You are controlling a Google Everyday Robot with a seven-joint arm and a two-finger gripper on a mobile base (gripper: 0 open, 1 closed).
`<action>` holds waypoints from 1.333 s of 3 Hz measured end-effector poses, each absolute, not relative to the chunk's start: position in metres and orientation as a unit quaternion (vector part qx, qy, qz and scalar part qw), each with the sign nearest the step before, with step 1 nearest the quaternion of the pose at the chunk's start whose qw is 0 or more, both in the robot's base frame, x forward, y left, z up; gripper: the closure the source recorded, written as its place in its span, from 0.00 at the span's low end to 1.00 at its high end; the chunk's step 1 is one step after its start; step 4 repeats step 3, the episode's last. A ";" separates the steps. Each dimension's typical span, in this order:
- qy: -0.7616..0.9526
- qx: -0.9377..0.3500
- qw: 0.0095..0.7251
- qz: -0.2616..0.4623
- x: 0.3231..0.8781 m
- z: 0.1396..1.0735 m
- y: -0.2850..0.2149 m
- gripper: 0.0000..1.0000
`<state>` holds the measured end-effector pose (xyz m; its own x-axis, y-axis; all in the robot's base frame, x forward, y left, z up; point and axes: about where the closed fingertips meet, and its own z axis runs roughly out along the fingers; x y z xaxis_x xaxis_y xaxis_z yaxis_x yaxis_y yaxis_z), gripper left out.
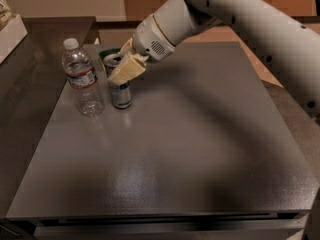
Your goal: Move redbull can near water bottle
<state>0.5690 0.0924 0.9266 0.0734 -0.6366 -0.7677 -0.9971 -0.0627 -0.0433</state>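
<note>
The redbull can (120, 93) stands upright on the grey table (200, 134) at the back left, a little to the right of the water bottle (82, 79). The bottle is clear with a white cap and a label band. My gripper (124, 66) is at the can's upper part, its cream fingers (127, 70) opening at the can's top. The white arm reaches in from the upper right.
A green object (107, 52) lies just behind the can. A white box (10, 31) sits at the far left on a darker counter. The table's front edge runs along the bottom.
</note>
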 end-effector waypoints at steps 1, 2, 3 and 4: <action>0.612 -0.667 0.303 0.297 0.568 0.926 0.094 0.12; 0.611 -0.668 0.302 0.298 0.568 0.925 0.096 0.00; 0.611 -0.668 0.302 0.298 0.568 0.925 0.096 0.00; 0.611 -0.668 0.302 0.298 0.568 0.925 0.096 0.00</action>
